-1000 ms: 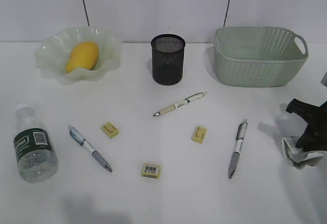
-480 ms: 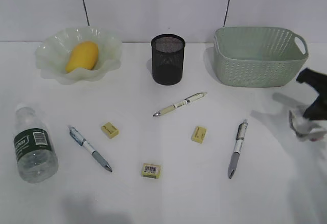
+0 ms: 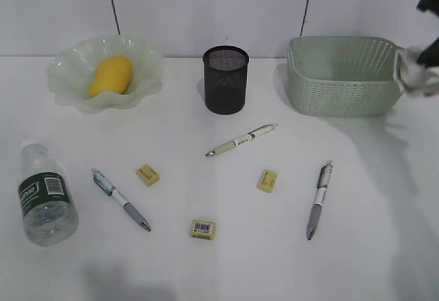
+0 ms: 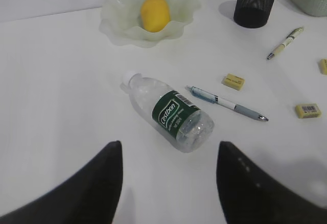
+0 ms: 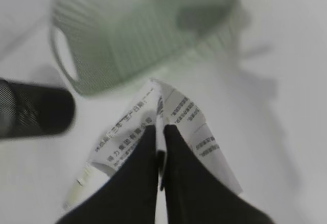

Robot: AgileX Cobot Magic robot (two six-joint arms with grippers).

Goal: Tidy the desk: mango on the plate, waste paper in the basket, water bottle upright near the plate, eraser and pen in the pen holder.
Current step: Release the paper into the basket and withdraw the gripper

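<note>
My right gripper (image 5: 161,128) is shut on the waste paper (image 5: 179,112), a crumpled printed sheet held in the air by the right handle of the basket (image 3: 346,75). In the exterior view the paper (image 3: 413,69) hangs at the far right edge. The water bottle (image 4: 171,113) lies on its side just ahead of my open, empty left gripper (image 4: 168,147). The mango (image 3: 110,75) rests in the plate (image 3: 147,61). The pen holder (image 3: 225,79) stands at mid back. Three pens (image 3: 241,140) (image 3: 121,200) (image 3: 319,199) and three erasers (image 3: 147,175) (image 3: 267,180) (image 3: 203,229) lie on the desk.
The basket (image 5: 138,35) lies below and ahead of the held paper, with the pen holder (image 5: 30,109) to its left in the right wrist view. A pen (image 4: 227,104) and an eraser (image 4: 233,81) lie right of the bottle.
My right gripper has risen from the desk at the front right with the waste paper and moved back, up beside the basket's right handle. Everything else is unmoved.
</note>
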